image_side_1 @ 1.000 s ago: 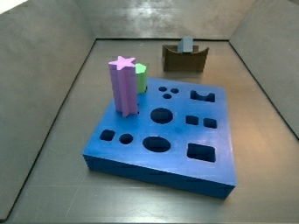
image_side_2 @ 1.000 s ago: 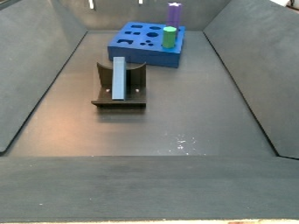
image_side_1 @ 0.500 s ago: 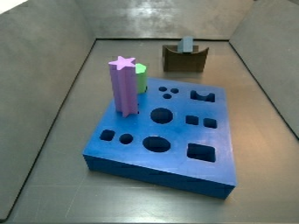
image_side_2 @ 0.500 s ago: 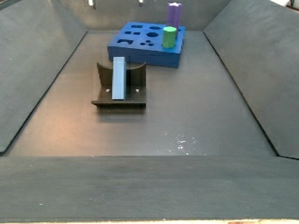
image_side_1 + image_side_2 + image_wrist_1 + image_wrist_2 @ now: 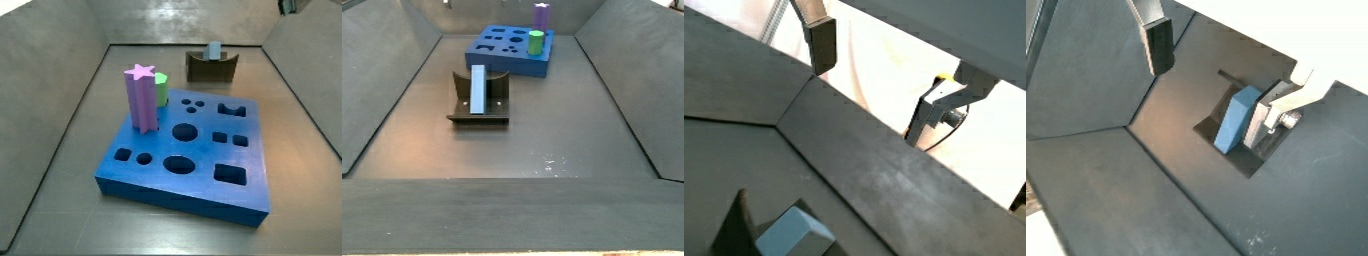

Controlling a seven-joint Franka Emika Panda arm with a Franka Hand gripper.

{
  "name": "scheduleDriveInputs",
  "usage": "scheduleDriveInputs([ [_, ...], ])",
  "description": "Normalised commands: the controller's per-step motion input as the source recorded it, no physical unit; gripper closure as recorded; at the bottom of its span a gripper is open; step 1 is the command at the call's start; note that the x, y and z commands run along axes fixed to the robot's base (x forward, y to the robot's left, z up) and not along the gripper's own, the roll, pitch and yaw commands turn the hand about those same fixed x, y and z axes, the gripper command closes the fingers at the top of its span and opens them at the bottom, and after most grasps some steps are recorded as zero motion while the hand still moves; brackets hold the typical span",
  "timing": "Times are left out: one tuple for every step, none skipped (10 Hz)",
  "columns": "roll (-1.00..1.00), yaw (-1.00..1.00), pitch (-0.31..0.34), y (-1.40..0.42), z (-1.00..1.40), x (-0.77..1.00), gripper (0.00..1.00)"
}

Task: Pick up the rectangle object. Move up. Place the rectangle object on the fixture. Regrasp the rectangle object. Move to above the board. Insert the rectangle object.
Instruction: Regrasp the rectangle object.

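The steel-blue rectangle object (image 5: 213,50) stands in the notch of the dark fixture (image 5: 211,68) at the far end of the floor; both also show in a side view, the rectangle object (image 5: 478,88) on the fixture (image 5: 477,104). The blue board (image 5: 187,150) lies nearer. My gripper (image 5: 1213,85) is open and empty, high up and off to the side of the fixture, with the rectangle object (image 5: 1236,118) below, well away from both fingers. In a wrist view the gripper (image 5: 875,80) frames bright background, and the rectangle object (image 5: 798,232) shows at the frame's edge.
A tall purple star post (image 5: 142,98) and a green peg (image 5: 162,90) stand in the board. Grey walls enclose the floor on all sides. A dark part of the arm (image 5: 287,5) shows at a corner of a side view.
A dark part of the arm has come into a corner of a side view. The rectangle object, fixture and board have not moved.
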Motion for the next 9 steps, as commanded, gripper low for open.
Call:
scheduleDriveInputs([
  [0.82,0.14,0.248,-0.04,-0.02,0.09,0.00],
  [0.51,0.19,0.207,-0.04,-0.02,0.09,0.00],
  [0.41,0.20,0.185,-0.04,-0.02,0.09,0.00],
  [0.20,0.16,0.135,0.07,-1.00,0.03,0.00],
  [0.18,0.17,0.104,0.07,-1.00,0.04,0.00],
  [0.14,0.17,0.024,0.07,-1.00,0.05,0.00],
  [0.12,0.17,-0.010,0.06,-1.00,0.06,0.00],
  [0.10,0.15,-0.082,0.06,-1.00,0.07,0.00],
  [0.10,0.13,-0.128,0.06,-1.00,0.07,0.00],
])
